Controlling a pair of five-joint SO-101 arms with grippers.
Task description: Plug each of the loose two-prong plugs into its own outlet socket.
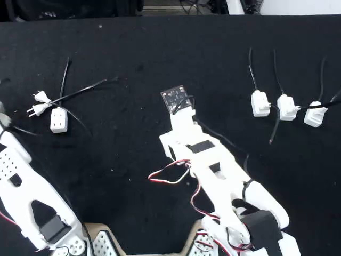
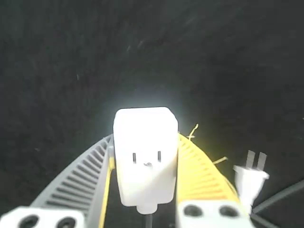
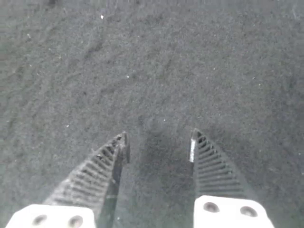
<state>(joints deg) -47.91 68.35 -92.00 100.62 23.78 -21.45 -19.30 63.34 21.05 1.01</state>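
A white outlet socket sits between the grey and yellow fingers of my left gripper, which is shut on its sides, cord toward the camera. A loose white two-prong plug lies just beside it. In the high view, two loose plugs and another white socket lie at the far left, where my left arm runs off the edge. My right gripper is open over bare black cloth; its arm ends near the table's middle.
Three white sockets with black cords stand in a row at the back right; a loose black cord end trails toward the front. A black cable runs beside the right arm. Red and white wires loop at its elbow.
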